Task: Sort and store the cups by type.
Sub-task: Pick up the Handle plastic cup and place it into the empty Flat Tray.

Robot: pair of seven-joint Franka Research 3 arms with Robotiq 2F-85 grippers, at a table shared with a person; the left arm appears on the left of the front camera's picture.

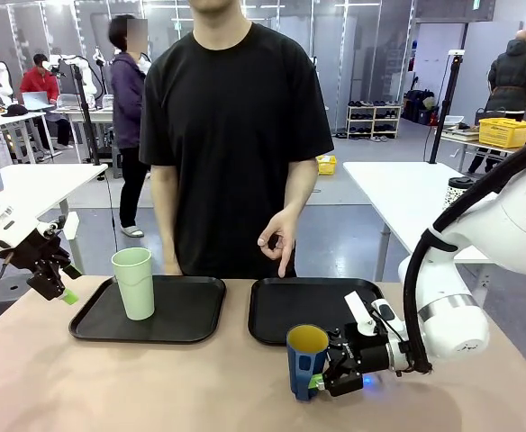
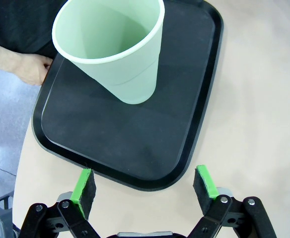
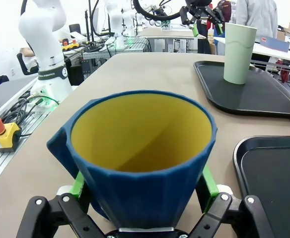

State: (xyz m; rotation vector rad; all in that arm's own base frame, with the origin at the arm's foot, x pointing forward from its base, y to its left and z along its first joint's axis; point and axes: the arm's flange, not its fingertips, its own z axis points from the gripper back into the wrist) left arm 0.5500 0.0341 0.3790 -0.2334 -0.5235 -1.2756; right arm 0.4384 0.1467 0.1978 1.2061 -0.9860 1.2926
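The pale mint-green tumbler [image 1: 134,283] stands upright on the left of 2 black trays [image 1: 151,310]; the dark blue mug [image 1: 306,360], yellow inside, sits on the tan tabletop [image 1: 110,387] just before the right tray [image 1: 308,310]. Beyond lies a lab with other tables. The right gripper [image 1: 321,379] reaches in low, jaws spread either side of the ribbed mug. The left gripper [image 1: 63,290] hovers wide, empty, beside its tray. A person's hand [image 1: 277,236] points down.

A tall pale mint-green tumbler [image 1: 134,282] stands upright on the left black tray [image 1: 96,319], while the shorter dark blue mug [image 1: 306,359], yellow inside, stands upright, seemingly on the tabletop.
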